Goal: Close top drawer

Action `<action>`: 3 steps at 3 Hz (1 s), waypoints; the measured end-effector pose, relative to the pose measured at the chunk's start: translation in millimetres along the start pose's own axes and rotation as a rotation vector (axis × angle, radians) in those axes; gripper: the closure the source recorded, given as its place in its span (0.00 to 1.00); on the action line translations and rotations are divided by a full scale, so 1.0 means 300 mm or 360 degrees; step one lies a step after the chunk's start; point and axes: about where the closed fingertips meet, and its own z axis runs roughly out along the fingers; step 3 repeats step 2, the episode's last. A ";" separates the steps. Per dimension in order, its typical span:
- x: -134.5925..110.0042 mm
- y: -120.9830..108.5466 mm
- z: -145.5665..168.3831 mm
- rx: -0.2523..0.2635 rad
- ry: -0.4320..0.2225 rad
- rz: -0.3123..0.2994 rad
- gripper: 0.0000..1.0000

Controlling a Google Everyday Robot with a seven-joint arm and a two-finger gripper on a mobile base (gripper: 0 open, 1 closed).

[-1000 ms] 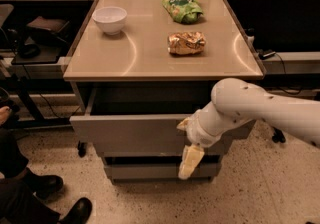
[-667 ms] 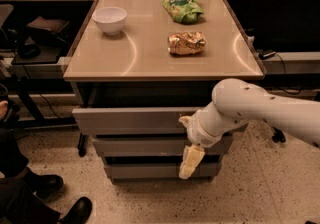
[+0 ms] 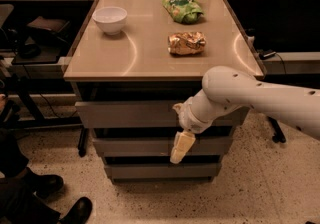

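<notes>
Hanging tip-down before the cabinet, the gripper (image 3: 177, 158) has its fingers (image 3: 182, 144) spread wide around nothing, likely serving as a blunt pusher, since the plain front offers no handle to grasp. The top drawer (image 3: 130, 114) sits just above and behind the fingers, tucked under the worktop (image 3: 145, 58) edge and, by my judgement, nearly home. Well beyond the fingers, up on the worktop, a bowl (image 3: 110, 19) and two snack bags (image 3: 186, 43) rest out of the push's way.
</notes>
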 end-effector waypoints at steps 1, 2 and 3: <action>-0.080 -0.083 -0.012 0.0059 -0.0012 -0.0019 0.00; -0.080 -0.083 -0.012 0.0059 -0.0012 -0.0019 0.00; -0.080 -0.083 -0.012 0.0059 -0.0012 -0.0019 0.00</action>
